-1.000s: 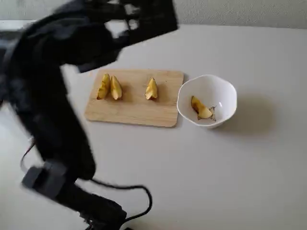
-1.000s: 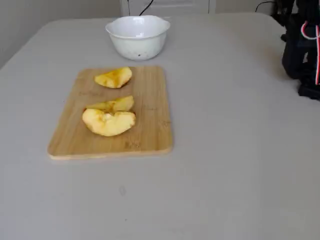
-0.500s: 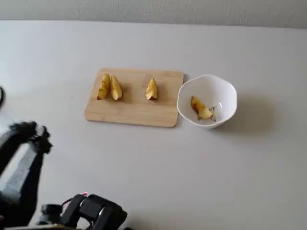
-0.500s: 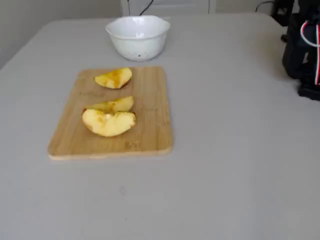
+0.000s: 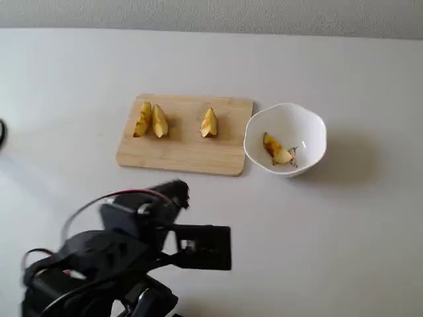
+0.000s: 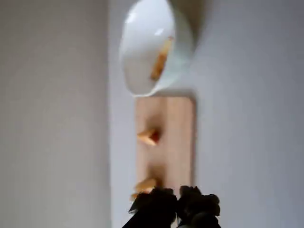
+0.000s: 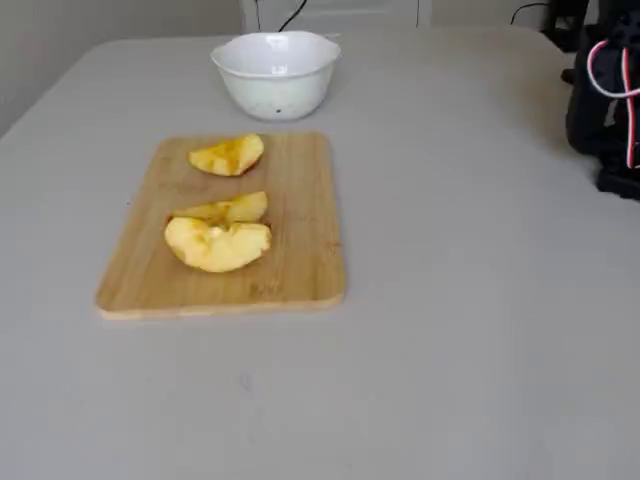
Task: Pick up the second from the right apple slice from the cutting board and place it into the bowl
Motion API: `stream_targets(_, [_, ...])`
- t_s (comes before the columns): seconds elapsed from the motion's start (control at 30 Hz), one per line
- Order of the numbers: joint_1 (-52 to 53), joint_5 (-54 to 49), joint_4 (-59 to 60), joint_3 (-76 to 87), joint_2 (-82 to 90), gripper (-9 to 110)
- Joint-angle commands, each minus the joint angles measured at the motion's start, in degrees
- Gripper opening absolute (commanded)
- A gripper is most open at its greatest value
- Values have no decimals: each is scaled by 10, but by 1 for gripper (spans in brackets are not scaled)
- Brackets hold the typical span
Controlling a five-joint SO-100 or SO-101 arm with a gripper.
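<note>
The light-wood cutting board (image 5: 178,155) holds three apple slices: two touching at its left (image 5: 142,119) (image 5: 159,121) and one apart toward the right (image 5: 209,123). A fourth slice (image 5: 277,150) lies in the white bowl (image 5: 310,125) just right of the board. My gripper (image 5: 177,193) is drawn back in front of the board, empty, with its jaws together. In the wrist view the gripper (image 6: 178,206) is at the bottom edge, with the board (image 6: 178,123), two slices (image 6: 148,137) (image 6: 145,185) and the bowl (image 6: 137,71) ahead. The other fixed view shows the board (image 7: 290,250), its slices (image 7: 228,155) (image 7: 218,245) and the bowl (image 7: 275,80).
The arm's dark body and cables (image 5: 112,257) fill the lower left of a fixed view and show at the right edge of the other (image 7: 610,100). The pale table (image 5: 344,238) surrounds the board and bowl.
</note>
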Motion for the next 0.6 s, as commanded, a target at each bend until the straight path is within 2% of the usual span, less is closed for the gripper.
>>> stream_targets(0.0, [14,-7,-15,121,4,0])
stream_targets(0.13, [15,-6,-18,182,4,0])
stream_targets(0.57, [16,0,-18,183,4,0])
